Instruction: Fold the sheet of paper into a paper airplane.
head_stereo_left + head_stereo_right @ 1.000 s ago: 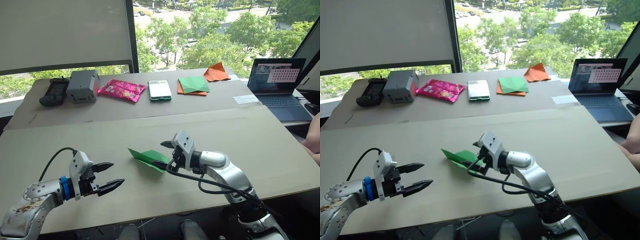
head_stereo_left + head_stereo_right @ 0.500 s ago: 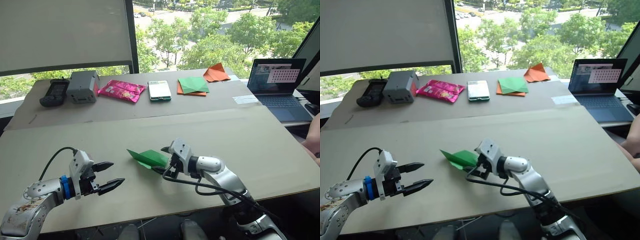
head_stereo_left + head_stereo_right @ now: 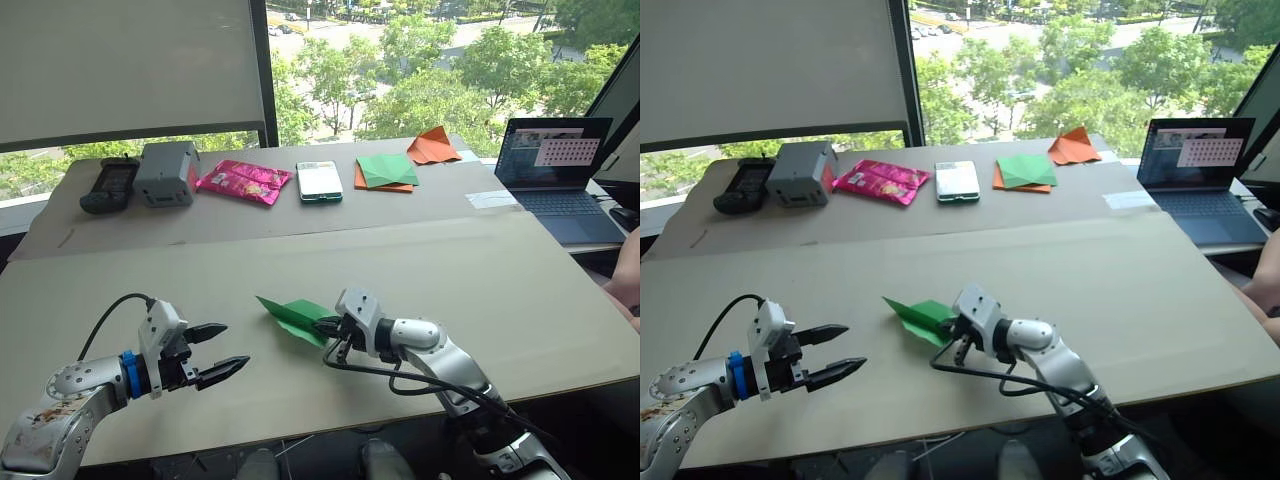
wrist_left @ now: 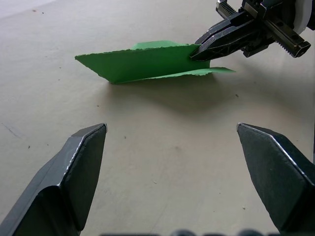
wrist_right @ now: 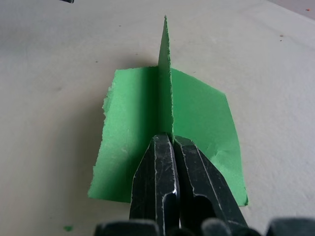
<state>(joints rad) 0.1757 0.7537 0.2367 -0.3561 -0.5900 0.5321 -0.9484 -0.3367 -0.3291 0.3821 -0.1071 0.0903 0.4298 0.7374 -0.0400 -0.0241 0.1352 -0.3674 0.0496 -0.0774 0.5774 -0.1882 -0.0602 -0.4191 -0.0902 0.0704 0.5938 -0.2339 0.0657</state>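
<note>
The bright green sheet of paper (image 3: 291,313) lies near the front of the table, folded into a narrow pointed shape with flat wings and an upright middle fin (image 5: 165,73). Its point faces my left side. My right gripper (image 3: 326,325) is low over the table and shut on the rear of that fin, its fingertips (image 5: 162,147) pinching the fin from both sides. The left wrist view shows the paper (image 4: 147,61) standing on the table with the right gripper (image 4: 198,51) holding its end. My left gripper (image 3: 234,346) hovers open and empty, a short way left of the paper's point.
Along the far strip of the table lie a black remote (image 3: 108,185), a grey box (image 3: 165,172), a pink packet (image 3: 243,180), a phone (image 3: 320,180), a lighter green paper square (image 3: 387,168) on orange paper, and an orange folded shape (image 3: 432,145). An open laptop (image 3: 555,150) stands far right.
My right gripper has closed on the paper's fin and dropped lower toward the table. The left gripper has stayed where it was, open.
</note>
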